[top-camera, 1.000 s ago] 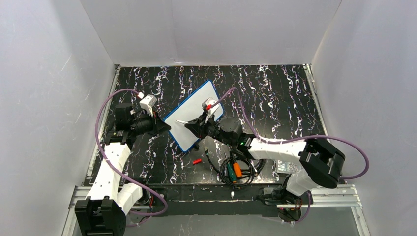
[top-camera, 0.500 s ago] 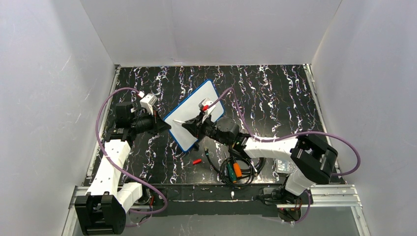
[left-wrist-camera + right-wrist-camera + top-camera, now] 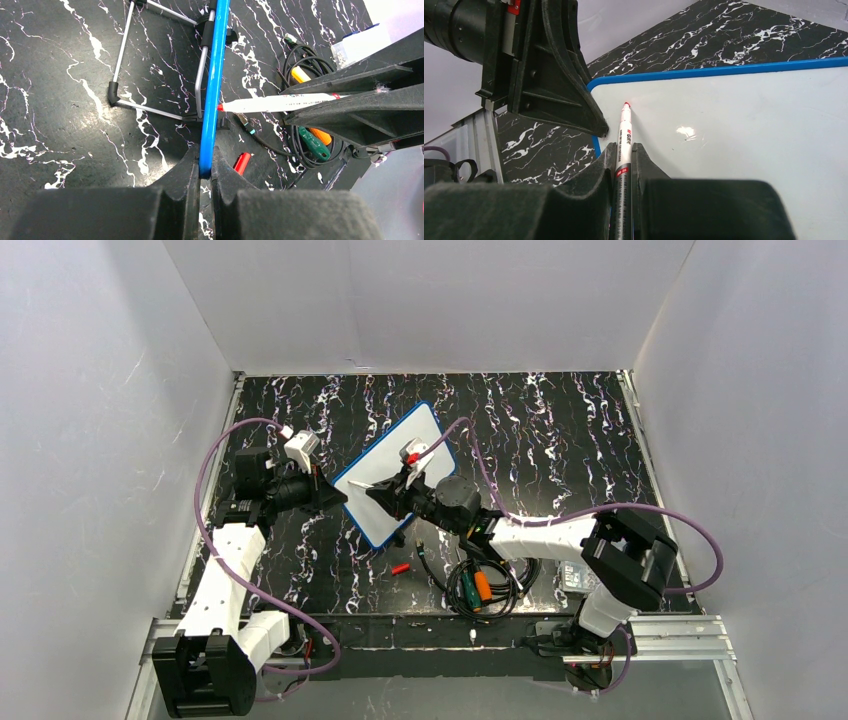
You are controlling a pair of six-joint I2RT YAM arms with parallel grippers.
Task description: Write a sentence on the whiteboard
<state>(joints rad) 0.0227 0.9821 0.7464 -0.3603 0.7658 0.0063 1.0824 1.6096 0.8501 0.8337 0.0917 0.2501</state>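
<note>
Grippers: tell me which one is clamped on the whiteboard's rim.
The left gripper, pinching the whiteboard by its blue edge; the right gripper holds a red-tipped marker instead.

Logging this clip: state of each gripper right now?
Left gripper: closed on the whiteboard at its blue rim.
Right gripper: closed on the red marker.

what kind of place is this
Probably a robot lab test cell: white walls box in a black marbled table, a left arm holds a whiteboard, a right arm a marker.
</note>
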